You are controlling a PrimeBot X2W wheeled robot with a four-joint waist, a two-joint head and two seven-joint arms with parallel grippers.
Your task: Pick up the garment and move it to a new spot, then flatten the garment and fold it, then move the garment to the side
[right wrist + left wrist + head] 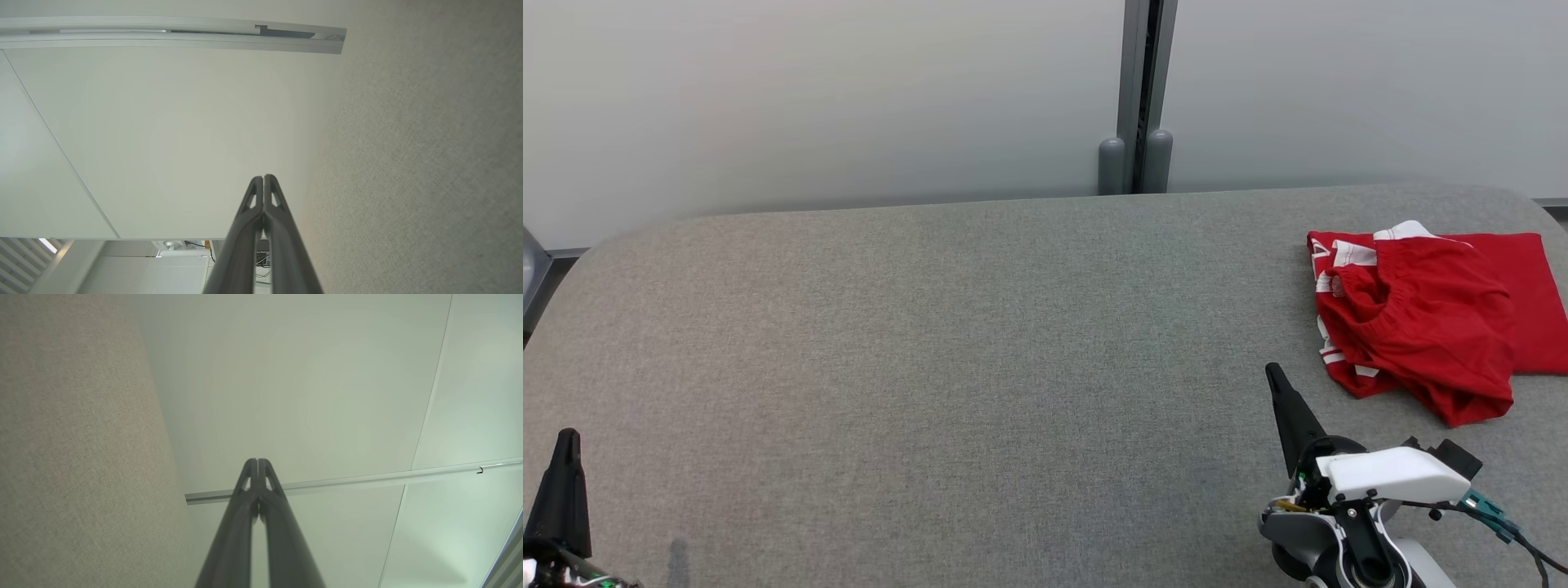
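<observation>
1. The red cloth garment with white stripes and an elastic hem point(1429, 318) lies at about 3 o'clock on the grey fabric-covered table point(931, 343), close to its right edge. A flat rectangular layer sits underneath and a looser, rumpled layer is doubled over it.
2. Lying like this, it fits two readings: a rough fold already set aside, or a heap waiting at the edge to be carried inward. The pictures do not settle which.
3. The right gripper point(1276, 384) rests at 5 o'clock, near the garment's lower left corner but apart from it. Its long dark fingers are clenched together on nothing, as the right wrist view confirms point(263, 179).
4. The left gripper point(568, 445) sits at 8 o'clock, well apart from the cloth, likewise pressed closed and empty point(258, 462).
5. Both seem parked low, leaving the table's middle free as folding space.
</observation>
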